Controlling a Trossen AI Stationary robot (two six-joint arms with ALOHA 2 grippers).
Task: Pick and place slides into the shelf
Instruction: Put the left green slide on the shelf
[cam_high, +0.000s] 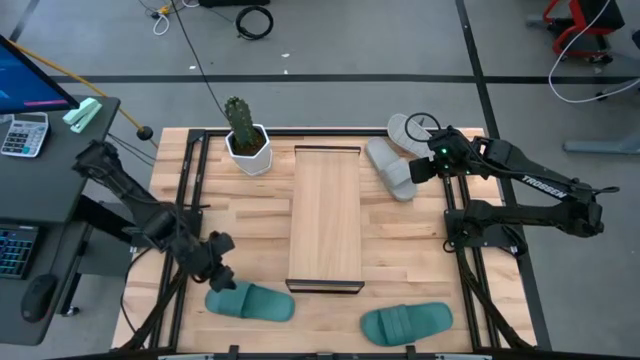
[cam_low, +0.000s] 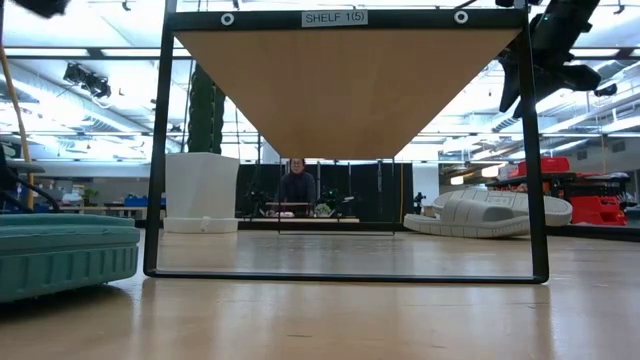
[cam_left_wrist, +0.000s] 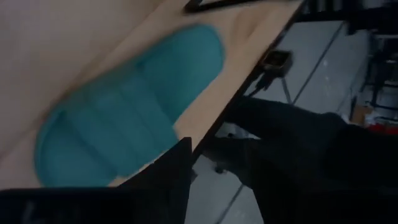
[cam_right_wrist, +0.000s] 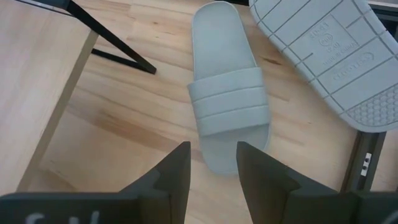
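Hovering right hand (cam_right_wrist: 212, 163) fingers apart over upright grey slide (cam_right_wrist: 227, 87), tread-up slide (cam_right_wrist: 333, 56) alongside, left hand part open above left teal slide, any motion of it unreadable.

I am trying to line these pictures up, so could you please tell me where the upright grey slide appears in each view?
High view: upright grey slide, upper right, between shelf and right gripper.
Low view: right of centre, far back on the table, partly hiding the other grey slide.
Left wrist view: not in it.
Right wrist view: centre, just past the gripper's fingers.
Shared landmark: the overturned grey slide beside it.
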